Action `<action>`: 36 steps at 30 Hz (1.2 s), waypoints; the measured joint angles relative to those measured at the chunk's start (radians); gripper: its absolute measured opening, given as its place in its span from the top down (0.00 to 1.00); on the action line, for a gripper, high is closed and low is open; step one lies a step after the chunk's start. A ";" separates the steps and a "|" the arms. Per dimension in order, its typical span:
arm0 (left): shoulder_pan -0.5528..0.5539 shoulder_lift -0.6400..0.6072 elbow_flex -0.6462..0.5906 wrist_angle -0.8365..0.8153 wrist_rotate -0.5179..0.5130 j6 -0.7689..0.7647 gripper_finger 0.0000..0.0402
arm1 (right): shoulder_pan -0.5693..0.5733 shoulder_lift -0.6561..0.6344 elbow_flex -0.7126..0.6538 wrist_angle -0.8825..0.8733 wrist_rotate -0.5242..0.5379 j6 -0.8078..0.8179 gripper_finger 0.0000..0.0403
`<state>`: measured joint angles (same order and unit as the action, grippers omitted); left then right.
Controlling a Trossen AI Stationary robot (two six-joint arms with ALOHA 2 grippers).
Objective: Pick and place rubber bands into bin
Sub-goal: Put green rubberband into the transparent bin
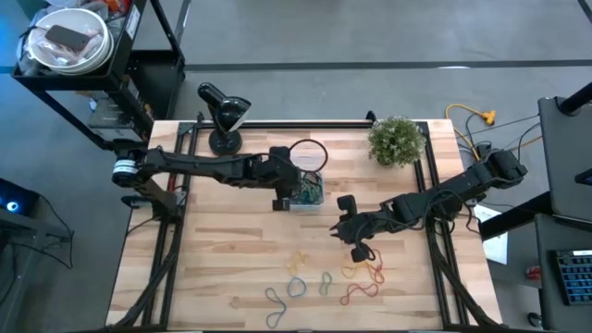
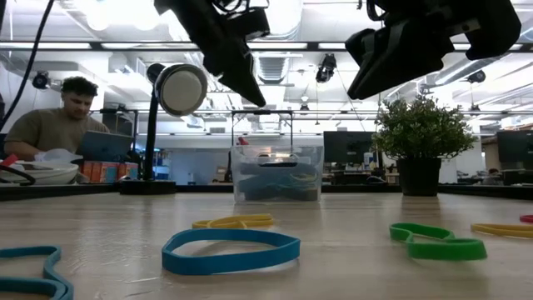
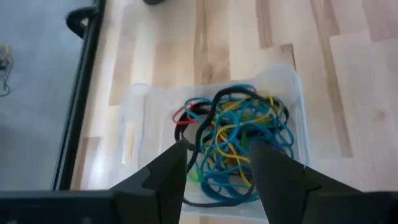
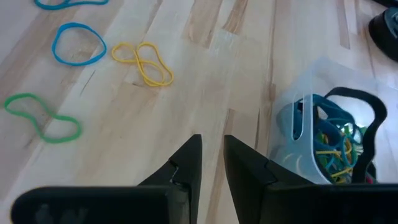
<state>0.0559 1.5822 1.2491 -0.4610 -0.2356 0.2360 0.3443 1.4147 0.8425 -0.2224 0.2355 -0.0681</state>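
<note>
Rubber bands [image 3: 239, 140]: most already piled in the bin [image 1: 306, 191], several left on desk [image 1: 231, 250] near it; left gripper [image 3: 214, 165] fingers open above bin, right gripper [image 4: 212, 162] fingers nearly closed, empty.

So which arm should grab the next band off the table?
Right, probably. The right pincer hovers beside the loose rubber bands on the near table, nothing visibly between its fingers. The left pincer is open over the bin, farther from them.

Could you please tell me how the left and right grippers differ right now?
The left gripper hangs over the bin of bands with its fingers spread; the right gripper hovers over bare table beside the bin, fingers nearly together. Both are empty and clear of the loose bands.
</note>
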 joint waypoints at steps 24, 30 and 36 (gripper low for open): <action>-0.483 -0.017 -0.156 0.058 -0.008 -0.240 0.60 | 0.030 0.170 -0.058 0.263 -0.414 0.122 0.85; -0.511 -0.027 -0.218 0.097 -0.035 -0.330 0.60 | 0.040 0.305 0.000 0.266 -0.431 0.144 0.85; -0.511 -0.039 -0.248 0.084 -0.036 -0.388 0.60 | 0.047 0.382 0.050 0.250 -0.431 0.145 0.85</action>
<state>-0.4553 1.5429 1.0008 -0.3771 -0.2711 -0.1524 0.3908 1.7965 0.8923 0.0273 -0.1953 0.0769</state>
